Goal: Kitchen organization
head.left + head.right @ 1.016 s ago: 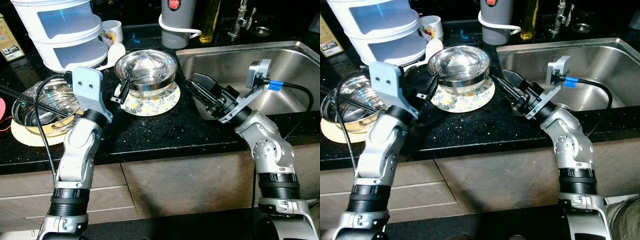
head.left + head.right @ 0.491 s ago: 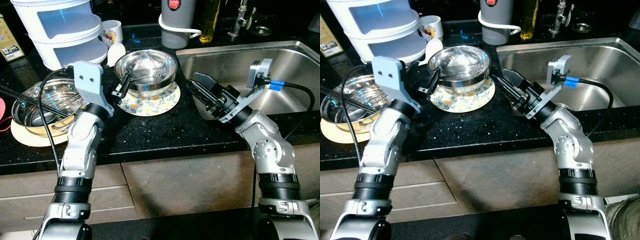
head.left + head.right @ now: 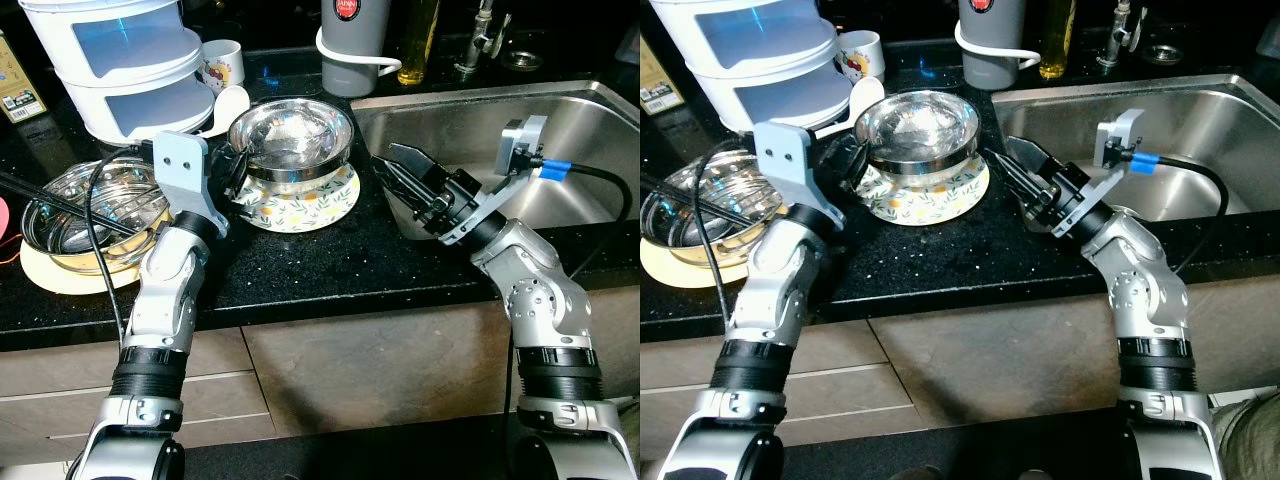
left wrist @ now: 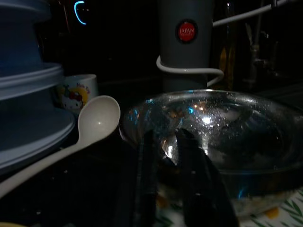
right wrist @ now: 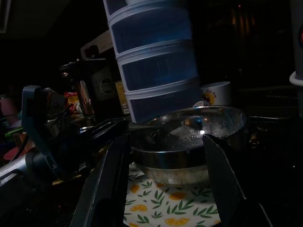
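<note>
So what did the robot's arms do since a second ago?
The left gripper dipped and shifted slightly at the left rim of the steel bowl, and it hasn't taken hold yet. The right gripper stayed open beside the sink. The bowl, its flowery plate and the white containers didn't move.

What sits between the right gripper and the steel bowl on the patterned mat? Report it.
Nothing visible does. The right gripper, fingers open, faces the steel bowl across bare black counter. The left gripper is at the bowl's far side, not in that path.
</note>
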You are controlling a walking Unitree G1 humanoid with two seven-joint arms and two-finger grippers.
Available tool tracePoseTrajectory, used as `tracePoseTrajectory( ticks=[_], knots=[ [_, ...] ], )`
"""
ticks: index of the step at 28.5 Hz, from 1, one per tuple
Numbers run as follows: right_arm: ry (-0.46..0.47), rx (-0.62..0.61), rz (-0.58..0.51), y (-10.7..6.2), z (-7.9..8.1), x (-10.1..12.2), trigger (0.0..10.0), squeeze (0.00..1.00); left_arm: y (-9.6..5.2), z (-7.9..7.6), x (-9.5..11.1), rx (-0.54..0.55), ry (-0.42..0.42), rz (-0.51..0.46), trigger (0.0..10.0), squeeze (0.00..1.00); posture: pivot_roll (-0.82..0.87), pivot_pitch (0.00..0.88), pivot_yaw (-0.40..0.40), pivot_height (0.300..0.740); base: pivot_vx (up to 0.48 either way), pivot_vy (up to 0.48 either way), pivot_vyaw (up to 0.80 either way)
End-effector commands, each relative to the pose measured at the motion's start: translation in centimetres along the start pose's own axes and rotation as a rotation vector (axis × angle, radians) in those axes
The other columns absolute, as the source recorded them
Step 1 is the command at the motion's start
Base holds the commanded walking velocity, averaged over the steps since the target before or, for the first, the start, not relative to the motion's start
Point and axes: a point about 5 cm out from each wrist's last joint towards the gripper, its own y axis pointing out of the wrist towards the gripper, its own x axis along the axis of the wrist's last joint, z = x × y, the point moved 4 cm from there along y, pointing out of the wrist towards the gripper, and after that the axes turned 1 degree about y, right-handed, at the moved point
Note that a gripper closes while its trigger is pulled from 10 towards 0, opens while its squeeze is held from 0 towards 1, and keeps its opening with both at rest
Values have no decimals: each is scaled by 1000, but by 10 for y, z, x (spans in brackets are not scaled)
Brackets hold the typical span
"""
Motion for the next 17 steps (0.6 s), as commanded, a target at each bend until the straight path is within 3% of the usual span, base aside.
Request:
tracePoseTrajectory(
  ticks=[1, 12, 17],
  knots=[
    [3, 3, 1, -1, 2, 1, 10000, 0, -1, 4, -2, 6, -4, 2, 0, 0, -8, 59, -10, 732, 0, 0, 0],
    [2, 4, -1, 0, 2, 2, 10000, 0, 7, -3, 13, -23, -7, -58, 0, 0, -5, 55, -13, 732, 0, 0, 0],
    [4, 6, -5, 1, 3, 2, 10000, 0, 13, -13, 39, -71, -8, -140, 0, 0, -1, 51, -15, 732, 0, 0, 0]
  ],
)
